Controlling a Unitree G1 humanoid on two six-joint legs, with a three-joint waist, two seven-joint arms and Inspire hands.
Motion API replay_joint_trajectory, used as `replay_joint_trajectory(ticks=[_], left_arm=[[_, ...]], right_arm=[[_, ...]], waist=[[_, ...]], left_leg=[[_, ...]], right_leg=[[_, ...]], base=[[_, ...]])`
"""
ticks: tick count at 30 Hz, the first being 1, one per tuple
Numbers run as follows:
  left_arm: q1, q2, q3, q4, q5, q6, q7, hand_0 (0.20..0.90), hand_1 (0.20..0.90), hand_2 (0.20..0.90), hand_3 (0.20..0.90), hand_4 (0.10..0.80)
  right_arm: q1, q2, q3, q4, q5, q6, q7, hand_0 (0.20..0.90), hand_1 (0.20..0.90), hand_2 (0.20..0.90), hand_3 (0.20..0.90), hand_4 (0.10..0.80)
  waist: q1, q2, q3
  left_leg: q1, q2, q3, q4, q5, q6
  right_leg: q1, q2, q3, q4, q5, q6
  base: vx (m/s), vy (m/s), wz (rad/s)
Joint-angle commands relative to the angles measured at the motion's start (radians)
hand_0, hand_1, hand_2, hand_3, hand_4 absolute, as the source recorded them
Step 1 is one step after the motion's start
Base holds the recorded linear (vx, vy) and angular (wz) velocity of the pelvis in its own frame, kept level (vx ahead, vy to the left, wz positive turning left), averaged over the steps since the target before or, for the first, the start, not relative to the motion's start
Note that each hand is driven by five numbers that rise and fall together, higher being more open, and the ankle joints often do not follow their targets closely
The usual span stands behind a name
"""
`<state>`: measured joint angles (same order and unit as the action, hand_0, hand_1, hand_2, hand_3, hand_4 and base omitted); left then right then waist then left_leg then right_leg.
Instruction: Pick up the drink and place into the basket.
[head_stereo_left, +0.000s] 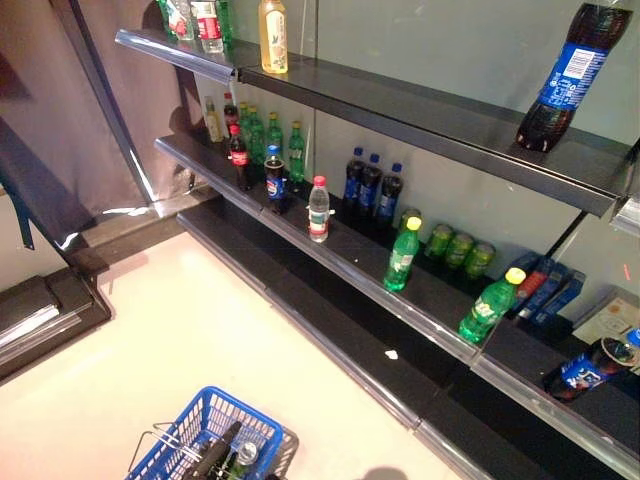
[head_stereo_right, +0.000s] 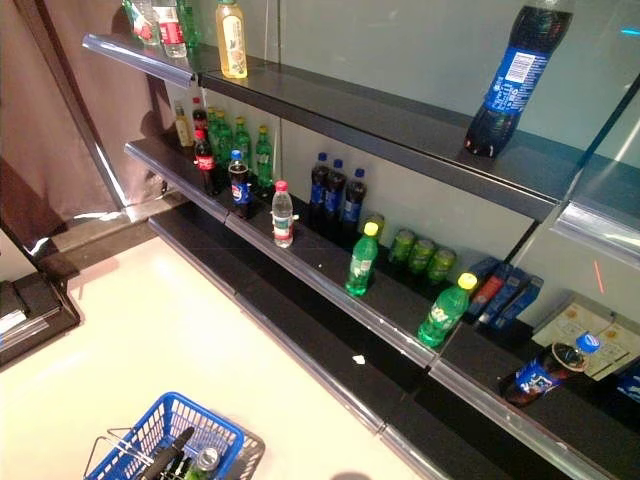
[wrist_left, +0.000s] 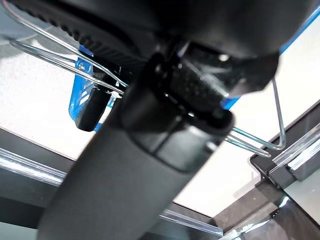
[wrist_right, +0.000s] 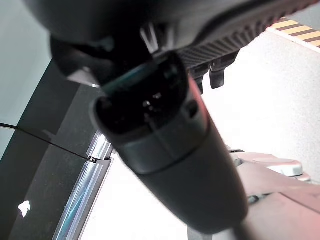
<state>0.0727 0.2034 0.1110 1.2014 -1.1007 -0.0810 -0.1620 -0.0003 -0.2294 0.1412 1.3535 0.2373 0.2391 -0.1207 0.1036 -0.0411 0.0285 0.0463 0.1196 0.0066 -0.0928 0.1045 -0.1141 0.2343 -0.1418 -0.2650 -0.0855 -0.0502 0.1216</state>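
Observation:
The blue basket (head_stereo_left: 205, 432) with wire handles (wrist_left: 60, 62) hangs at the lower edge of the eye views, over the pale floor. A green drink with a silver top (head_stereo_left: 243, 457) lies in it beside a long black handle grip (head_stereo_left: 214, 452). My left hand (wrist_left: 190, 95) shows only in its wrist view, where the wire handles run between thumb and fingers. My right hand (wrist_right: 165, 140) shows only in its own wrist view, fingers relaxed and holding nothing, above the floor by a shelf edge. More drinks stand on the shelves, among them a green bottle with a yellow cap (head_stereo_left: 402, 255).
Dark shelves (head_stereo_left: 340, 255) run from the far left to the near right. On them are a red-capped water bottle (head_stereo_left: 318, 208), cola bottles (head_stereo_left: 274, 180), green cans (head_stereo_left: 458, 248), a second green bottle (head_stereo_left: 490, 305), a cola bottle standing upright and a tall cola bottle (head_stereo_left: 568, 75) on top.

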Motion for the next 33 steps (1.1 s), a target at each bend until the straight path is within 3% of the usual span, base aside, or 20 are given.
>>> replay_joint_trajectory(ticks=[1, 16, 25, 33], left_arm=[[-0.127, -0.062, -0.069, -0.001, 0.064, 0.002, -0.083, 0.3, 0.3, 0.3, 0.2, 0.1], [-0.112, -0.055, -0.079, 0.016, 0.101, -0.012, -0.103, 0.3, 0.3, 0.3, 0.2, 0.1], [-0.113, -0.047, -0.093, 0.016, 0.103, -0.007, -0.102, 0.3, 0.3, 0.3, 0.2, 0.1], [-0.112, -0.046, -0.104, -0.027, 0.126, 0.014, -0.063, 0.3, 0.3, 0.3, 0.2, 0.1]], right_arm=[[-0.055, -0.029, -0.006, 0.025, 0.002, 0.008, 0.0, 0.9, 0.9, 0.9, 0.9, 0.8], [-0.053, -0.032, -0.015, 0.041, -0.009, 0.011, -0.018, 0.9, 0.9, 0.9, 0.9, 0.8], [-0.055, -0.045, -0.025, 0.046, 0.006, 0.007, -0.118, 0.9, 0.9, 0.9, 0.9, 0.8], [-0.095, -0.059, 0.015, -0.082, -0.017, -0.205, -0.146, 0.9, 0.9, 0.9, 0.9, 0.8]], waist=[[0.025, 0.028, 0.05], [0.023, 0.025, 0.048], [0.018, 0.025, 0.047], [0.026, 0.019, 0.056]], left_leg=[[0.051, 0.032, 0.041, 0.006, -0.083, -0.003], [0.056, 0.033, 0.042, 0.006, -0.09, 0.001], [0.057, 0.033, 0.044, 0.006, -0.092, 0.002], [0.059, 0.033, 0.034, 0.006, -0.09, 0.002]], right_leg=[[-0.077, -0.08, -0.036, 0.014, 0.103, 0.036], [-0.077, -0.077, -0.026, 0.014, 0.098, 0.035], [-0.078, -0.076, -0.02, 0.015, 0.099, 0.035], [-0.081, -0.077, -0.012, 0.022, 0.101, 0.034]], base=[[0.0, 0.0, 0.0], [0.0, 0.0, 0.0], [0.0, 0.0, 0.0], [0.0, 0.0, 0.0]])
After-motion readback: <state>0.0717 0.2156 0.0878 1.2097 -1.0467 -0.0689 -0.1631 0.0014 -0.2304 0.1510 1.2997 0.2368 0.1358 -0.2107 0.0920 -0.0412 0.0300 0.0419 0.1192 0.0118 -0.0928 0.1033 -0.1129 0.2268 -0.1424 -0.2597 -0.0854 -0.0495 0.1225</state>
